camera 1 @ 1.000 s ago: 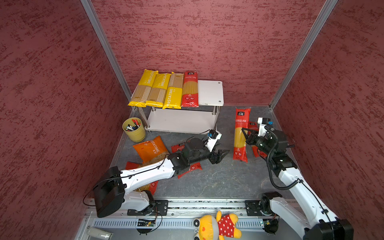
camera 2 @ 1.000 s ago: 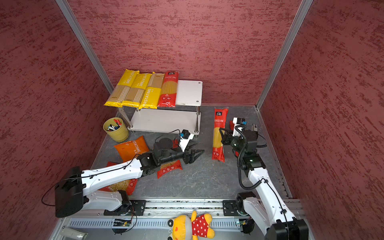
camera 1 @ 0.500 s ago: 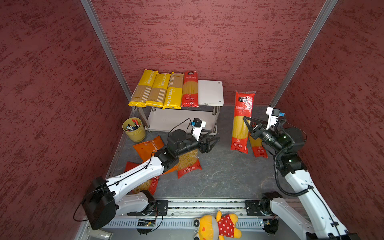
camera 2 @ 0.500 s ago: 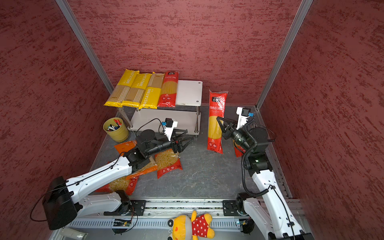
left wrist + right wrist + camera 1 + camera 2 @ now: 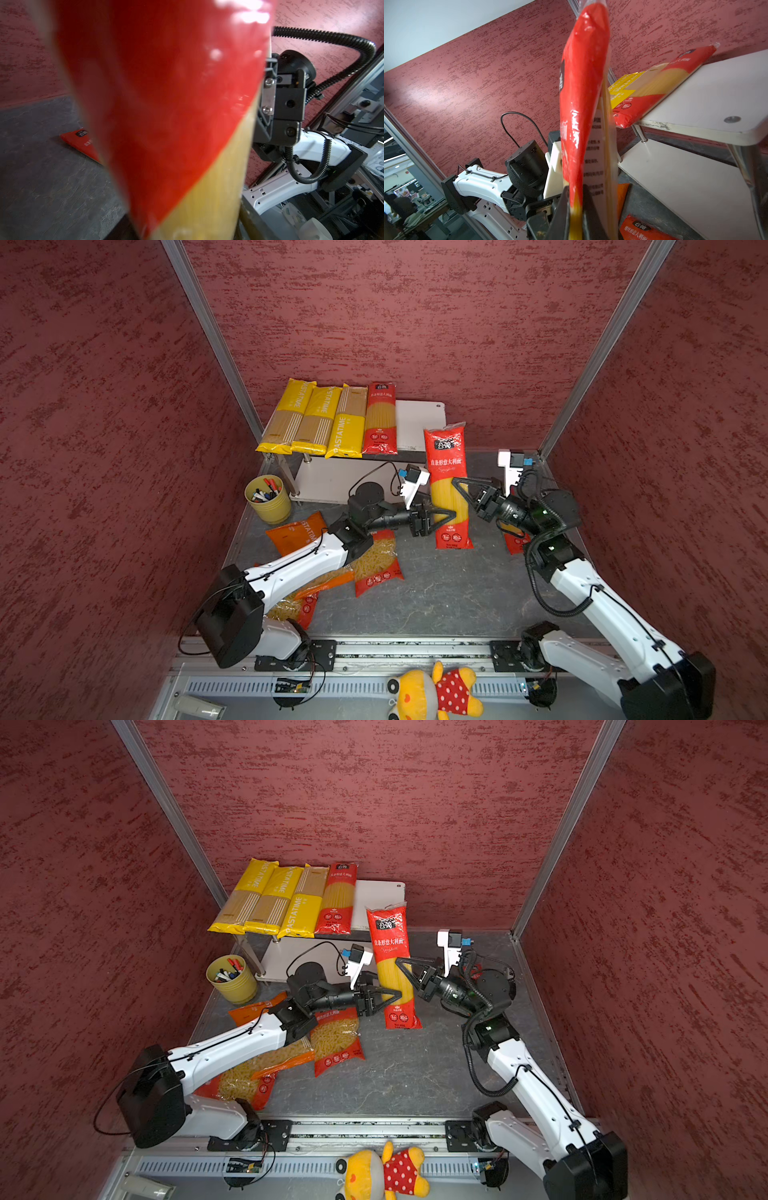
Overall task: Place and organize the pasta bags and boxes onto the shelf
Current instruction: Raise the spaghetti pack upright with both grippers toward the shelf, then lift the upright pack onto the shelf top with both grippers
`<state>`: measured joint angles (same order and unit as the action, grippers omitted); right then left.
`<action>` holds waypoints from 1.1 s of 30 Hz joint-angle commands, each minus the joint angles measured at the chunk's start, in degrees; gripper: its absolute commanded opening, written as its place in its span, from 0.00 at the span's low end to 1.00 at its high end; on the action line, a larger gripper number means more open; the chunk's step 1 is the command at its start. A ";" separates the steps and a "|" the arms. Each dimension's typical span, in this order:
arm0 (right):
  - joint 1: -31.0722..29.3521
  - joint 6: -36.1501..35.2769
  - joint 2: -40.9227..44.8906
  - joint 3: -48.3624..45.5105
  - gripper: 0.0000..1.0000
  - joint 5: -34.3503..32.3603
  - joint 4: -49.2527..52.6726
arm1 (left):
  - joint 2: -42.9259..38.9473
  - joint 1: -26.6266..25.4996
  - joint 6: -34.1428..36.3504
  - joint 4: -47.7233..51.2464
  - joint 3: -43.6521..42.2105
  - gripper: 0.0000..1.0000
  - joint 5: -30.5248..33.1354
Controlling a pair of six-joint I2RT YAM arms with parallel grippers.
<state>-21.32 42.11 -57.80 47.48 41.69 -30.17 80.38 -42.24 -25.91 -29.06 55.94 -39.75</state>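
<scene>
1. Spaghetti in a long red pack [image 5: 446,472] is held upright between both arms, just in front of the shelf [image 5: 419,423], near its right end.
2. Right jaws are pinched tight on its right edge, about halfway up.
3. Left jaws straddle its lower part, one in front, one behind; whether they press it, I cannot tell.
4. On the shelf's top board, three yellow packs [image 5: 318,418] and a second red pack [image 5: 379,418] lie side by side.
5. A short-pasta bag [image 5: 376,568] and an orange bag [image 5: 297,531] lie on the worktop [image 5: 436,597] under the left arm.
</scene>
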 commanded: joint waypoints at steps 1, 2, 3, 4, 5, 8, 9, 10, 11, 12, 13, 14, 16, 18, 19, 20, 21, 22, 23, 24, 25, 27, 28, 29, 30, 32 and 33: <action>-0.62 2.02 0.61 3.33 0.00 0.50 -13.29 | 0.93 1.69 -4.82 -7.30 0.93 0.51 -4.52; -0.60 2.10 0.32 3.32 0.00 0.50 -13.63 | 1.00 1.97 -5.60 -8.39 0.77 0.46 -5.04; -0.63 2.15 0.08 3.12 0.00 0.41 -13.85 | 1.05 2.24 -5.99 -8.95 0.75 0.42 -5.40; -0.57 2.19 -0.16 3.10 0.00 0.33 -13.94 | 1.02 2.33 -6.12 -9.17 0.70 0.38 -5.51; -0.64 2.19 -0.29 2.92 0.00 0.22 -13.94 | 0.97 2.48 -6.04 -9.04 0.80 0.33 -5.61; -0.63 2.04 -0.47 1.93 0.07 -1.26 -13.11 | 0.71 2.80 -5.86 -8.65 0.88 0.22 -6.19; -0.63 1.78 -0.39 1.42 0.10 -1.69 -12.63 | 0.41 2.93 -5.82 -8.39 0.90 0.20 -6.29; -0.63 1.46 -0.23 0.92 0.14 -2.05 -11.95 | 0.22 3.21 -5.71 -8.22 0.83 0.19 -6.31; -0.65 1.09 0.03 0.26 0.20 -2.80 -11.16 | -0.16 3.44 -5.45 -7.92 0.82 0.17 -6.26; -0.61 0.81 0.35 -0.59 0.25 -3.14 -10.55 | -0.57 3.78 -5.26 -7.48 0.80 0.16 -6.11; -0.65 0.60 0.68 -1.35 0.29 -3.42 -9.93 | -0.92 3.99 -5.05 -6.94 0.79 0.15 -6.12; -0.63 0.30 1.12 -2.15 0.35 -3.76 -8.81 | -1.29 4.47 -4.79 -6.34 0.78 0.14 -6.02; -0.63 -0.52 2.08 -3.82 0.43 -4.64 -6.65 | -1.94 5.23 -4.66 -5.59 0.79 0.13 -5.88; -0.65 -1.65 3.07 -5.68 0.50 -5.71 -3.02 | -2.65 6.23 -4.50 -4.61 1.06 0.12 -5.85; -0.60 -2.32 3.41 -6.32 0.52 -5.83 -1.33 | -2.99 6.73 -4.42 -3.85 1.38 0.12 -5.92; -0.62 -3.01 3.73 -6.97 0.55 -5.92 1.03 | -3.49 7.42 -4.17 -2.88 1.82 0.12 -6.13; -0.62 -3.38 4.06 -7.62 0.57 -6.14 2.67 | -3.87 8.00 -4.06 -1.96 2.19 0.12 -6.30; -0.59 -3.46 4.24 -8.50 0.59 -6.10 3.94 | -4.30 8.75 -3.98 -0.82 2.84 0.12 -6.31; -0.63 -3.30 4.41 -9.46 0.62 -5.71 4.96 | -4.65 9.49 -3.97 0.32 3.49 0.12 -6.43; -0.62 -3.03 4.45 -10.17 0.63 -5.38 5.92 | -4.72 10.05 -3.97 1.16 4.28 0.12 -6.72; -0.64 -2.70 4.25 -10.92 0.65 -4.93 6.76 | -4.71 10.77 -4.06 4.18 5.26 0.12 -7.14; -0.86 -1.33 3.48 -12.06 0.67 -3.23 7.34 | -4.46 11.96 -4.52 6.14 6.90 0.13 -7.53; -1.30 -0.38 2.95 -12.76 0.67 -2.47 6.88 | -4.19 12.47 -5.08 6.29 7.54 0.13 -7.75; -1.73 0.36 2.43 -13.38 0.68 -1.96 6.27 | -3.81 13.02 -6.04 6.22 8.16 0.13 -7.93; -2.32 0.98 2.07 -13.83 0.68 -1.88 5.59 | -3.45 13.32 -6.90 5.96 8.53 0.13 -8.10; -3.31 2.58 1.48 -14.80 0.68 -1.88 2.74 | -2.72 13.68 -8.24 5.29 9.39 0.13 -8.40; -3.66 3.44 1.23 -15.15 0.68 -1.88 1.30 | -2.45 13.80 -8.57 5.31 9.81 0.13 -8.32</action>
<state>-23.75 42.70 -56.23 32.93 38.50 -25.04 79.07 -28.60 -33.30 -17.50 61.87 -46.46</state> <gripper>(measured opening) 0.678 0.220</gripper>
